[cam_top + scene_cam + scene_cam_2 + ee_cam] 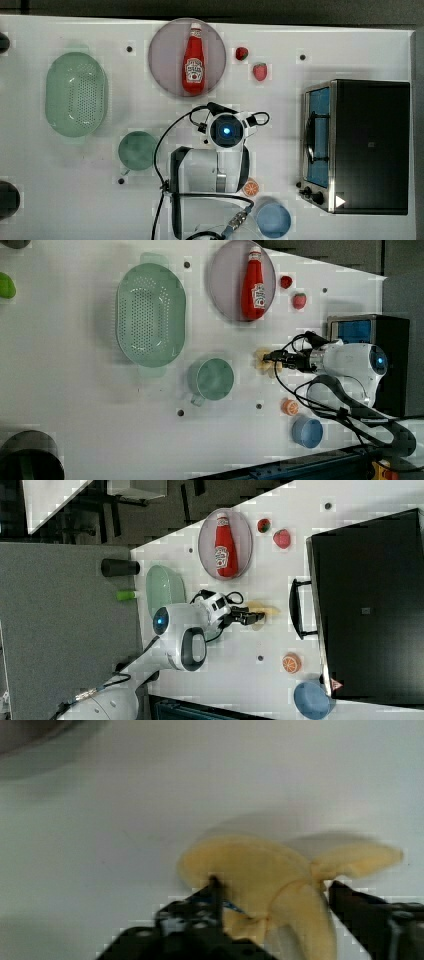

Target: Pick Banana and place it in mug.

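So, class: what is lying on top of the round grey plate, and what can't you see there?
A red ketchup bottle lies on its side on the grey plate, white cap toward the table's far edge in the top view. The patch of plate under the bottle is covered, so nothing can be said about it.

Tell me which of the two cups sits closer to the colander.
The green mug, just beside the pale-green colander. The blue cup stands far across the table, next to the orange slice.

White, black-jointed arm (207, 170), blue-lit wrist cap, looping black cables, black jaws.
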Robot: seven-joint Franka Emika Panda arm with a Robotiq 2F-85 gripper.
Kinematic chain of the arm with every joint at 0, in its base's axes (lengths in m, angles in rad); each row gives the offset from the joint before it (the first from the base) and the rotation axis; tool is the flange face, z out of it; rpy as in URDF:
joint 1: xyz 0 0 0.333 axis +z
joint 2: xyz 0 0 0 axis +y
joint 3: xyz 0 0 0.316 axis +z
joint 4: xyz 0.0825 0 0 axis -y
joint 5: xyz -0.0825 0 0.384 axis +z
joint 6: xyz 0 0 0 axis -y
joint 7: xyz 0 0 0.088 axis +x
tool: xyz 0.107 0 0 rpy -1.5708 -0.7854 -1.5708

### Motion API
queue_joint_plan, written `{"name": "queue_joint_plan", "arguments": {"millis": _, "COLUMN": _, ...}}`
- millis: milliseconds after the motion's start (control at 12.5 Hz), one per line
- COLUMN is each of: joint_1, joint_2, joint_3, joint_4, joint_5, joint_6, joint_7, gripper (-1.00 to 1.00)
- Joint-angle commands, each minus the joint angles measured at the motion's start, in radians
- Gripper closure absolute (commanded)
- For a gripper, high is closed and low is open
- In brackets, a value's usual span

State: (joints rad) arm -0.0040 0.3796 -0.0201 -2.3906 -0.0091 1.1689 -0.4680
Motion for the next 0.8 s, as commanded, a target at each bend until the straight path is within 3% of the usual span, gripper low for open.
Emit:
{"name": "queue_joint_plan", "arguments": {"millis": 80, "joint_1": 0.004, "joint_2": -0.008, "joint_3": -0.004, "joint_4": -0.021, "joint_5": 0.004, "joint_6": 0.009, "joint_7": -0.021, "gripper": 0.37}}
{"name": "queue_joint_plan", "arguments": {"millis": 400, "joint_1": 0.003, "joint_2": -0.169, "joint_3": -0.004, "joint_4": -0.008, "joint_5": 0.004, "joint_6": -0.086, "joint_7": -0.021, "gripper": 0.37}}
{"name": "queue_joint_plan", "arguments": {"millis": 560, "joint_1": 0.004, "joint_2": -0.299, "joint_3": -0.004, "joint_4": 0.05, "joint_5": 0.003, "joint_6": -0.32, "joint_7": -0.021, "gripper": 0.37}}
{"name": "queue_joint_plan", "arguments": {"millis": 640, "joint_1": 0.004, "joint_2": -0.403, "joint_3": -0.003, "joint_4": 0.121, "joint_5": 0.003, "joint_6": -0.544, "joint_7": -0.021, "gripper": 0.37}}
{"name": "queue_joint_plan", "arguments": {"millis": 800, "joint_1": 0.011, "joint_2": -0.499, "joint_3": 0.011, "joint_4": 0.211, "joint_5": 0.003, "joint_6": -0.698, "joint_7": -0.021, "gripper": 0.37}}
